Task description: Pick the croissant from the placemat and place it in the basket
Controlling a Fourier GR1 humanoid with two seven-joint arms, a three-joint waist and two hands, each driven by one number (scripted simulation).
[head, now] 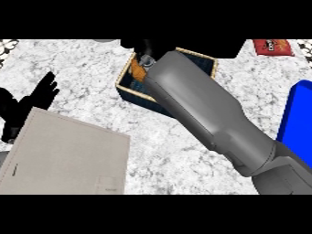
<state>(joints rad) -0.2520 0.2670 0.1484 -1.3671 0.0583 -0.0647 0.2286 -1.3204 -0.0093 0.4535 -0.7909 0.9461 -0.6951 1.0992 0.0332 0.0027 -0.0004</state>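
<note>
Croissant point(138, 68) showing orange inside wicker basket point(124, 75), under right hand point(143, 45) stretched over for release, grasp impossible to tell; blue placemat point(310, 123) well apart; left hand point(19, 107) resting open at left

Left hand point(23, 106) open, right hand point(139, 46) mostly hidden

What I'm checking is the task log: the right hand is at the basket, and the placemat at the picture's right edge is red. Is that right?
Not quite. The placemat at the right edge is blue, not red, as the head view shows. The rest stands: the right hand is at the basket.
</note>
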